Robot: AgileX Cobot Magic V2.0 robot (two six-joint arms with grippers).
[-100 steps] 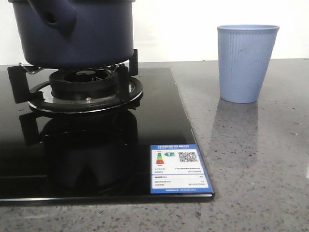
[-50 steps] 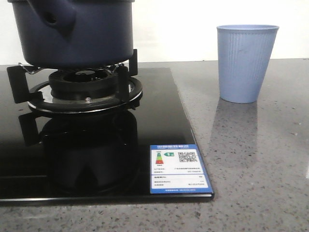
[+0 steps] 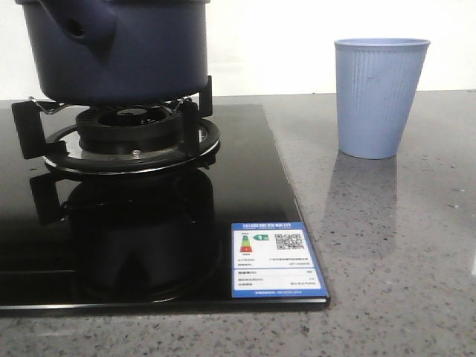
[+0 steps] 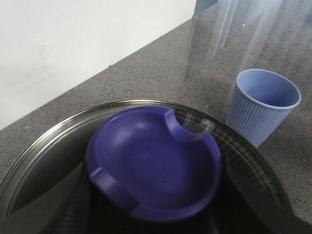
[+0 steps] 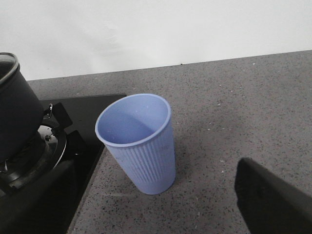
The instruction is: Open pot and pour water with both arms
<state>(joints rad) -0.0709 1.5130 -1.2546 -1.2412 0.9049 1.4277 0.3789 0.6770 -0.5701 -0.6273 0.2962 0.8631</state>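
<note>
1. Nearest in the front view, an energy label point(image 3: 275, 259) is stuck on the corner of the black glass hob point(image 3: 245, 193), which lies on the speckled grey counter point(image 3: 394, 245).
2. Behind it, the pot point(image 3: 123, 48) sits on the burner grate point(image 3: 130, 134), its stubby handle socket point(image 3: 82, 26) facing the camera; the ribbed light blue cup point(image 3: 381, 97) stands upright on the counter to the right, well apart from the hob.
3. From the left wrist, a glass lid point(image 4: 253, 165) with a blue knob point(image 4: 153, 163) fills the frame, so the step looks like lid removal. The left fingers point(image 4: 73, 214) appear only as dark shapes flanking the knob; I cannot tell whether they grip it.
4. To do it well, I'd centre both pads on the knob, close firmly, then lift straight up so the rim does not drag the pot.
5. The right fingers point(image 5: 270, 202) hover near the cup, holding nothing; only their dark edges show, spread wide apart.
</note>
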